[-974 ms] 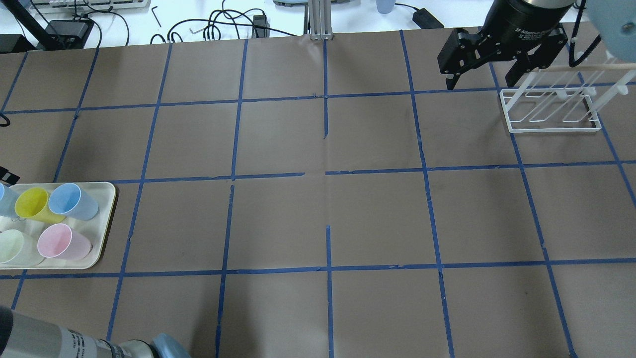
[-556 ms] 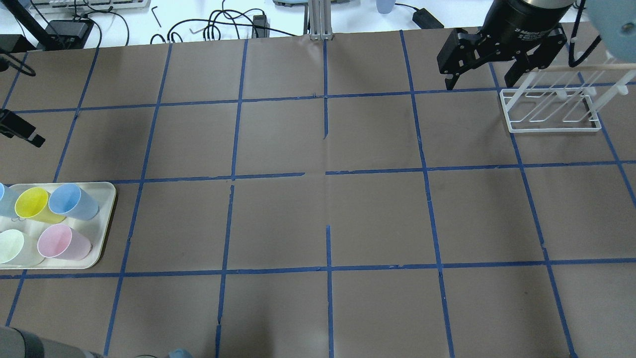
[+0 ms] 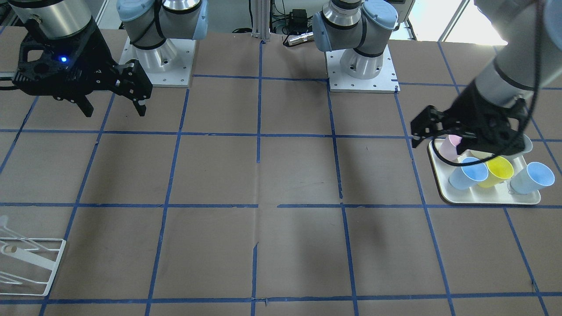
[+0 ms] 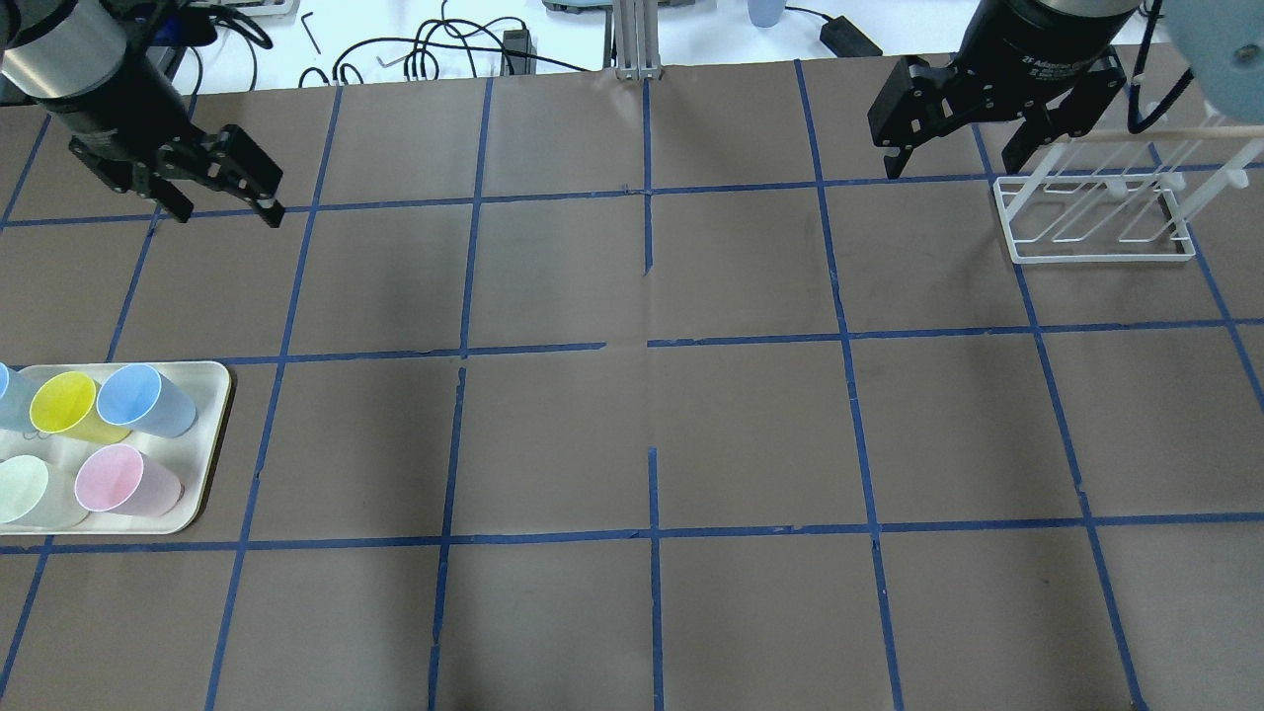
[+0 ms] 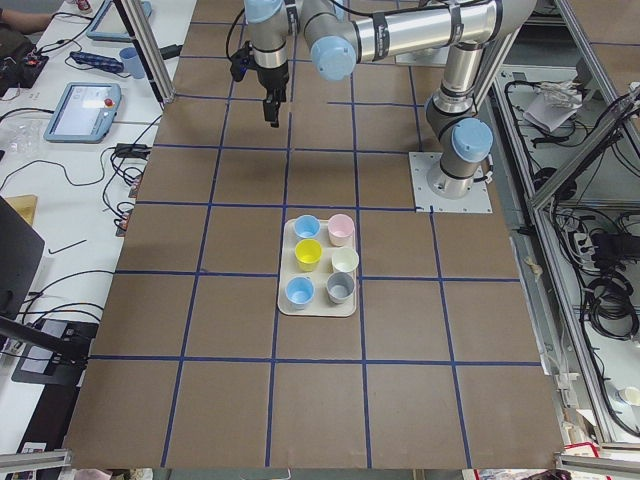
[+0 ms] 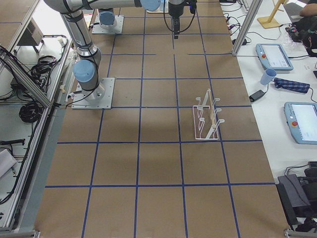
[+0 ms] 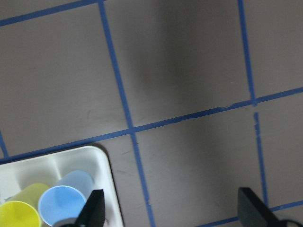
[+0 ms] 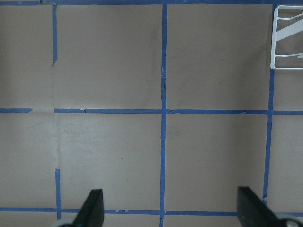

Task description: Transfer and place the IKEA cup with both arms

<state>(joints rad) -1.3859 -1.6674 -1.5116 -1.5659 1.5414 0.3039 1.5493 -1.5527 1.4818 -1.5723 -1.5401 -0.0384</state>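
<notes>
While the IKEA cup (image 4: 64,405) is standing upright in the white tray (image 4: 209,454) on the surface, between two light blue cups (image 4: 143,400), the left end effector (image 4: 227,212) is hanging in the air near the tray, fingers spread apart and holding nothing. The right end effector (image 4: 953,166) is hovering beside the white wire rack (image 4: 1096,255), its fingers likewise spread wide and empty.
</notes>
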